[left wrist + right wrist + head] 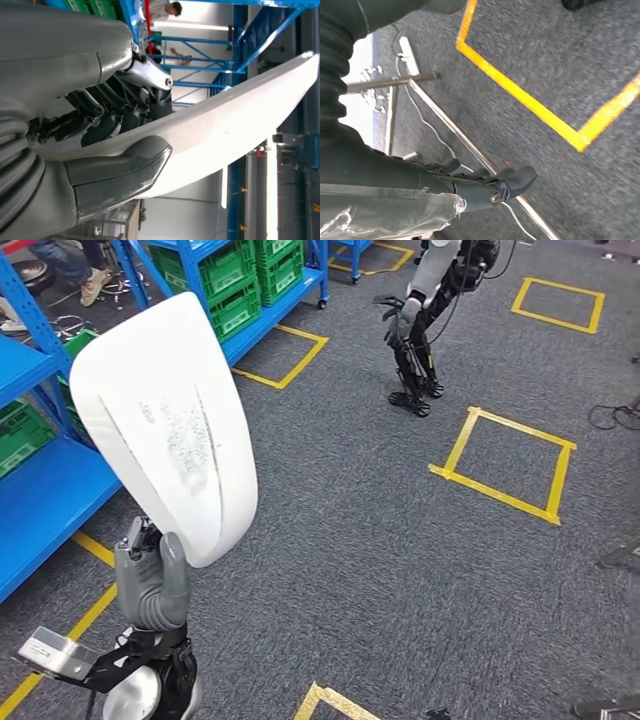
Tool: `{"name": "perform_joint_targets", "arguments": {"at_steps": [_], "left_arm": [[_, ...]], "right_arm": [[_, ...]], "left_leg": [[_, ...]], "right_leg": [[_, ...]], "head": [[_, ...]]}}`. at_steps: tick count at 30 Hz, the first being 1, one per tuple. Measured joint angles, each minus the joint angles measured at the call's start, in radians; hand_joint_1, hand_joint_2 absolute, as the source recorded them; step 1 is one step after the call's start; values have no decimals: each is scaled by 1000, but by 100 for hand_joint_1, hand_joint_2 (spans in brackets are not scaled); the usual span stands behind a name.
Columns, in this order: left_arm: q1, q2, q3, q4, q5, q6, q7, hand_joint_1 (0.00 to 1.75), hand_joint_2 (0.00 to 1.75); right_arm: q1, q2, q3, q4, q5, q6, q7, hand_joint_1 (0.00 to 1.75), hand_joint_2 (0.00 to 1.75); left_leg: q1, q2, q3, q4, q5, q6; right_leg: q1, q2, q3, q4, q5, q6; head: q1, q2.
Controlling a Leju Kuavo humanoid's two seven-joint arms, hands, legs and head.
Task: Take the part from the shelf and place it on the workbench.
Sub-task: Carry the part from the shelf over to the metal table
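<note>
Above grey carpet [377, 570], white part [170, 430] upright, lower edge clamped in left hand [151, 585] beneath it.

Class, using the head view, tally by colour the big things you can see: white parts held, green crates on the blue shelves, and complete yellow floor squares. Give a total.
White part, held by the left hand: 1
Green crates: at least 6
Complete yellow floor squares: 2
Total: at least 9

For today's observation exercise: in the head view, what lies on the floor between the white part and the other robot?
Bare grey carpet and one yellow tape square separate the white part from the other robot, seen in the head view.
</note>
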Motion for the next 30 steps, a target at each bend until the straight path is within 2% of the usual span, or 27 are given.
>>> {"name": "perform_joint_targets", "arguments": {"at_steps": [1,3,4,5,6,7,8,9,10,11,12,14,15,16,18,19,20,21,22,23,24,25,27,28,29,30], "left_arm": [[1,-1,0,0,-2,0,0,175,175],[5,-1,1,0,-2,2,0,175,175],[6,-1,1,0,-3,2,0,175,175],[8,-1,1,0,-3,2,0,175,175],[8,-1,1,0,-3,3,0,175,175],[9,-1,1,0,-4,3,0,175,175],[9,-1,1,0,-4,3,0,175,175],[9,-1,1,0,-4,3,0,175,175],[9,-1,1,0,-4,3,0,175,175],[9,-1,1,0,-4,3,0,175,175],[8,-1,1,0,-4,3,0,175,175],[8,-1,1,0,-4,3,0,175,175],[7,-1,1,0,-4,3,0,175,175],[7,-1,1,0,-4,3,0,175,175],[8,0,1,0,-3,3,0,175,175],[9,0,1,0,-2,3,0,175,175],[9,1,1,0,-1,4,0,175,175],[9,1,2,0,0,5,0,175,175],[9,1,2,0,1,6,0,175,175],[9,1,2,0,2,7,0,175,175],[8,1,2,0,2,8,0,175,175],[7,1,3,0,3,9,0,175,175],[7,1,3,0,4,11,0,175,175],[7,0,3,0,4,12,0,175,175],[6,0,3,0,4,12,0,175,175],[5,-1,3,0,4,13,0,175,175]], "right_arm": [[0,0,0,0,0,0,1,0,175],[-3,0,0,0,1,1,2,0,175],[-6,0,0,0,2,1,2,0,175],[-7,0,0,0,2,1,2,0,175],[-6,0,0,0,2,1,2,0,175],[-5,0,0,0,2,2,2,0,175],[-4,0,0,0,2,2,3,0,175],[-5,0,0,0,2,2,3,0,175],[-7,0,0,0,2,2,3,0,175],[-9,1,0,0,1,3,3,0,175],[-11,1,0,0,1,3,3,0,175],[-11,1,0,0,1,5,3,0,175],[-10,1,-1,0,0,5,3,0,175],[-10,1,-1,0,0,6,3,0,175],[-11,1,-1,0,-1,6,2,0,175],[-12,1,-1,0,0,6,1,0,175],[-12,1,-1,0,0,7,0,0,175],[-11,1,-1,0,-2,7,-3,0,175],[-10,1,-2,0,-7,7,-7,0,175],[-9,1,-4,0,-14,7,-12,0,175],[-10,1,-7,0,-23,7,-18,0,175],[-12,1,-11,0,-30,7,-23,0,175],[-13,1,-17,0,-36,7,-28,0,175],[-12,1,-19,0,-38,7,-29,0,175],[-9,0,-20,0,-40,7,-30,0,175],[-6,0,-22,0,-41,7,-30,0,175]], "left_leg": [[2,14,2,-5,2,4],[2,45,5,-7,1,10],[1,60,6,-7,0,11],[0,75,7,-7,-1,11],[0,89,8,-7,-3,10],[1,101,11,-6,-6,8],[1,113,15,-6,-9,5],[-1,123,20,-5,-14,0],[-5,133,24,-4,-19,-5],[-9,143,27,-2,-22,-10],[-12,152,29,-2,-25,-15],[-12,169,34,-3,-29,-24],[-10,160,33,4,-39,-30],[-8,140,25,28,-58,-35],[-5,85,-26,139,-121,-41],[-5,71,-61,209,-150,-41],[-5,64,-91,263,-165,-41],[-5,62,-107,286,-161,-41],[-4,60,-105,271,-137,-40],[-2,54,-86,223,-99,-39],[1,36,-59,160,-60,-39],[6,12,-30,94,-34,-38],[10,-24,-1,24,-17,-32],[9,-24,1,14,-19,-25],[8,-14,0,15,-16,-18],[8,-3,0,13,-14,-10]], "right_leg": [[3,-30,-15,28,-17,5],[4,-98,-70,142,-78,13],[2,-113,-101,206,-104,18],[0,-120,-121,249,-117,21],[-2,-124,-124,258,-110,23],[-4,-130,-106,228,-88,25],[-5,-143,-70,166,-55,26],[-2,-170,-31,96,-29,26],[-1,-189,2,39,-10,20],[2,-203,21,4,-2,13],[5,-205,25,-7,-4,5],[4,-178,21,-7,-3,-12],[3,-166,21,-9,-2,-17],[0,-153,21,-10,0,-23],[-3,-127,20,-12,3,-31],[-3,-114,18,-12,3,-33],[-3,-99,18,-12,4,-34],[-3,-85,17,-12,4,-33],[-4,-70,18,-12,5,-32],[-5,-55,18,-12,6,-30],[-6,-41,18,-11,8,-27],[-6,-26,15,-9,9,-22],[-7,-3,6,-7,13,-9],[-8,7,1,-9,16,-1],[-10,13,-2,-13,20,6],[-10,-1,-7,-11,19,11]], "head": [[4,0],[10,0],[11,0],[10,0],[11,0],[11,0],[11,0],[12,0],[11,0],[10,0],[9,0],[6,0],[6,0],[4,0],[-1,0],[-2,0],[-3,0],[-3,0],[-3,0],[-3,0],[-3,0],[-4,0],[-5,0],[-5,0],[-6,0],[-6,0]]}}
